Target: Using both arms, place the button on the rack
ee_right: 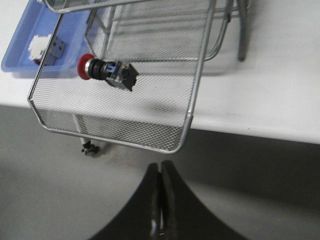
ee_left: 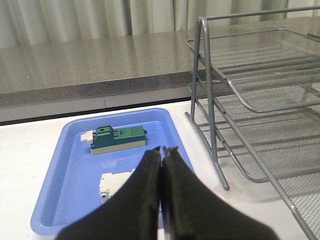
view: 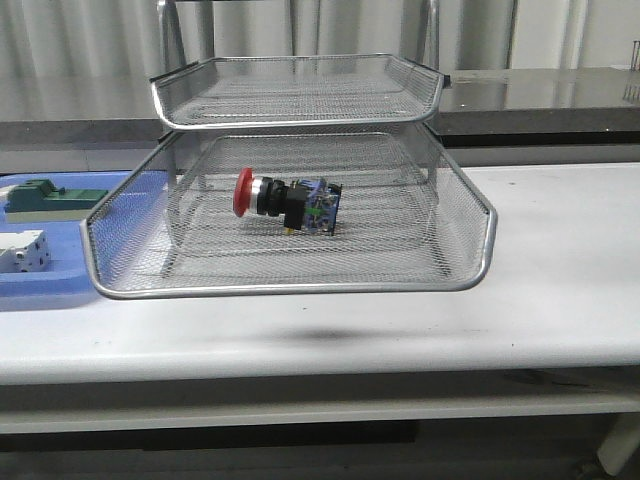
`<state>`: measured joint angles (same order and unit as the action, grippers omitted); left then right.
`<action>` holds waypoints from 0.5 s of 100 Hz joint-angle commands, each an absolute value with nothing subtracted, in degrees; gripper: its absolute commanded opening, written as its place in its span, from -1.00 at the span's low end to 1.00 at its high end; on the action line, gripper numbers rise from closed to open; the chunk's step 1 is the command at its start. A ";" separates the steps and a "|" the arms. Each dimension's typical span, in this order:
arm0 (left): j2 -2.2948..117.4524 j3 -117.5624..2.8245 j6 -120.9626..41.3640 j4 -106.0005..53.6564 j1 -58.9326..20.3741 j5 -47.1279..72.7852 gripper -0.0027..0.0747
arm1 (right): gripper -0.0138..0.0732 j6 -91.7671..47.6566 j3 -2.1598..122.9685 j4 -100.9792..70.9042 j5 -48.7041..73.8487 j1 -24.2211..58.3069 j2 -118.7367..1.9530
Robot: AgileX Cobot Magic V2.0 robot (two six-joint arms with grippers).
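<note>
The button (view: pixel 288 203) lies on its side on the mesh floor of the rack's (view: pixel 290 288) lower front tier, red head to the left, blue rear to the right. The right wrist view shows the same button (ee_right: pixel 107 71) inside the rack (ee_right: pixel 190 120). My right gripper (ee_right: pixel 161 165) is shut and empty, off the table's front edge, well apart from the rack. My left gripper (ee_left: pixel 163 150) is shut and empty, in front of the blue tray (ee_left: pixel 75 165), with the rack's legs (ee_left: pixel 212 125) beside it. Neither arm shows in the front view.
The blue tray (view: pixel 40 285) at the table's left holds a green-and-cream block (view: pixel 55 197) and a white boxy part (view: pixel 25 250). A grey counter (view: pixel 540 90) runs behind the table. The rack's upper tier (view: pixel 300 90) overhangs the button.
</note>
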<state>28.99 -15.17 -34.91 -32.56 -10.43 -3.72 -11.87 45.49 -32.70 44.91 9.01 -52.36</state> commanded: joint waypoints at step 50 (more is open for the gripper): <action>29.64 -16.78 -34.82 -32.87 -10.26 -7.30 -0.98 | -0.84 -17.84 47.47 -40.55 30.61 27.92 -73.09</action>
